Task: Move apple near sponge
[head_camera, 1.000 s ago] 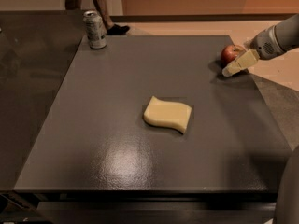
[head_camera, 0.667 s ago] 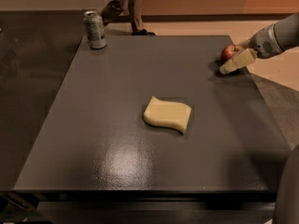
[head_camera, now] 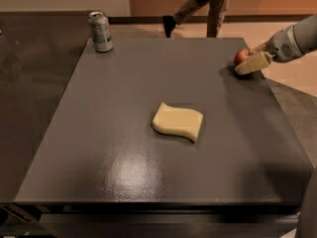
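The small red apple (head_camera: 241,56) sits on the dark table near its far right edge. My gripper (head_camera: 247,62) reaches in from the right and is right at the apple, touching or almost touching its front right side, low over the table. The pale yellow sponge (head_camera: 178,121) with wavy edges lies flat near the middle of the table, well to the left of and nearer than the apple and gripper.
A silver drink can (head_camera: 100,31) stands upright at the far left corner of the table (head_camera: 124,83). A person's legs (head_camera: 208,6) walk past on the floor behind the table. A second dark surface (head_camera: 29,83) adjoins on the left.
My gripper has edged slightly closer against the apple. The apple and sponge have not moved. The person behind the table has walked to the right.
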Tool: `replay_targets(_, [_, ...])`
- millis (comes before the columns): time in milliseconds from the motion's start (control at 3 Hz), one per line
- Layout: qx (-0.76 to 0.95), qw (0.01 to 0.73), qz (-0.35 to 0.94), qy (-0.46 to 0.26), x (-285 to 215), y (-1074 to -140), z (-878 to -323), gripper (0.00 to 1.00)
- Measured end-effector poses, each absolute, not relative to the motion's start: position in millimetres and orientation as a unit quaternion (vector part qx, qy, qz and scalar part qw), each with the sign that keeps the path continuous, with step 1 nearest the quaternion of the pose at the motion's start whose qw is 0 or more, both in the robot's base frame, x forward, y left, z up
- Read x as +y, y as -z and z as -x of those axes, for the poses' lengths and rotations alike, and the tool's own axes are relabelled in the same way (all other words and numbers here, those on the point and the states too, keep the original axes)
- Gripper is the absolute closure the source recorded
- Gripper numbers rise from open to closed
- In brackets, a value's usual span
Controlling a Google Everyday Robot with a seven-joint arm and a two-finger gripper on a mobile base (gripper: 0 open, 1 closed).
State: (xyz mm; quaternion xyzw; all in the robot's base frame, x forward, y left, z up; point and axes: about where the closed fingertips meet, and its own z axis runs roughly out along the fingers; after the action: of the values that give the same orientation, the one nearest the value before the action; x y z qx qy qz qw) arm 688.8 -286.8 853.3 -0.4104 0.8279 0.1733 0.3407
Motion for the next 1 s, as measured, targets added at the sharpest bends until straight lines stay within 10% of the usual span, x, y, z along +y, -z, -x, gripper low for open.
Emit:
replay_targets(667, [0.797,0.335,0.459,-0.205,-245,-878,-649,1.0])
replay_targets(1000, [0.766,0.318,0.506,-0.236,-214,-883,-618,1.0])
